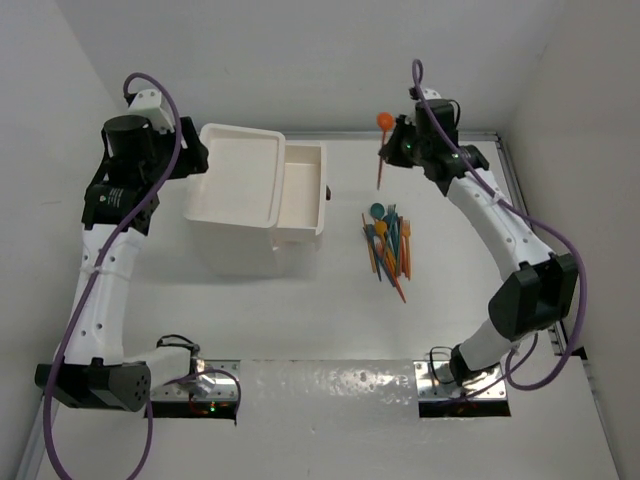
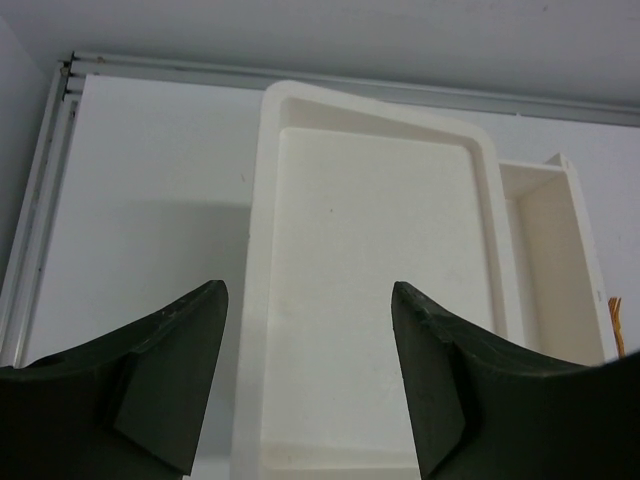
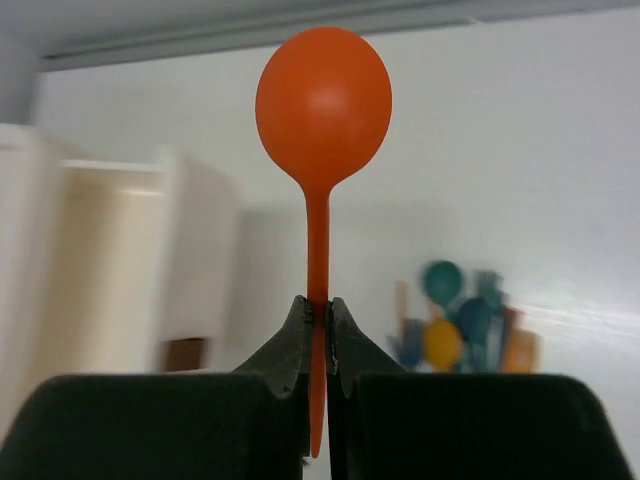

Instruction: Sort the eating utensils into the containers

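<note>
My right gripper (image 1: pixel 392 150) (image 3: pixel 318 310) is shut on the handle of an orange spoon (image 1: pixel 383 128) (image 3: pixel 323 100), held up in the air with its bowl up, right of the containers. The other eating utensils lie in a mixed pile (image 1: pixel 388 240) (image 3: pixel 460 320) on the table. The containers form a white drawer unit (image 1: pixel 240 200) with a tray-like top (image 2: pixel 370 260); its upper drawer (image 1: pixel 303 195) (image 2: pixel 555 260) is pulled out to the right, knob (image 1: pixel 329 190) facing the pile. My left gripper (image 1: pixel 195 160) (image 2: pixel 308 290) hangs open and empty above the unit's left edge.
White walls close in the table at the back and on both sides. A metal rail (image 2: pixel 300 80) runs along the far edge. The blurred drawer knob (image 3: pixel 185 353) shows left of my right fingers. An orange tip (image 2: pixel 616 325) peeks in beside the drawer.
</note>
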`<action>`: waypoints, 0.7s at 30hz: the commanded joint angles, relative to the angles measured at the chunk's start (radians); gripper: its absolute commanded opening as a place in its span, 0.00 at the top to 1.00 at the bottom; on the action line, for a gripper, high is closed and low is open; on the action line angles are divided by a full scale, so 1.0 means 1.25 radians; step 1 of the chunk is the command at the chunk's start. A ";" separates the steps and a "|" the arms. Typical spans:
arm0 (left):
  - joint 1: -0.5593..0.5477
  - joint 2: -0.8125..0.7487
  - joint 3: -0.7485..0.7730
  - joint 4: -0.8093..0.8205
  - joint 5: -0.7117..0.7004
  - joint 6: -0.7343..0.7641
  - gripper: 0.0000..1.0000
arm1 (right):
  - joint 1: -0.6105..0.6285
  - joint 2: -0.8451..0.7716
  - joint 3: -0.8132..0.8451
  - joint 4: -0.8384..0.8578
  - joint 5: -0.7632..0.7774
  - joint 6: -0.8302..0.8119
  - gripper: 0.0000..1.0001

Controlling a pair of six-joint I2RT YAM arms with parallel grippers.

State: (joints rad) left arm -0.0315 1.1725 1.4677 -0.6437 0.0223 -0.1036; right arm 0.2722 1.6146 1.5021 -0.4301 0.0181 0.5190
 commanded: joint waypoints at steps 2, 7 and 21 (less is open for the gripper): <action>-0.009 -0.011 0.001 -0.005 -0.014 -0.001 0.34 | 0.113 0.020 0.084 0.005 -0.081 0.099 1.00; -0.010 -0.013 0.015 -0.014 -0.014 -0.008 0.30 | 0.203 0.081 0.134 0.076 -0.097 0.175 1.00; -0.010 -0.030 0.006 -0.023 -0.013 -0.014 0.23 | 0.277 0.153 0.137 0.109 -0.021 0.210 0.60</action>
State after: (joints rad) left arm -0.0341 1.1702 1.4620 -0.6865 0.0109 -0.1143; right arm 0.6163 1.8492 1.6421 -0.3191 -0.0597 0.8021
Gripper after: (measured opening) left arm 0.765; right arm 0.375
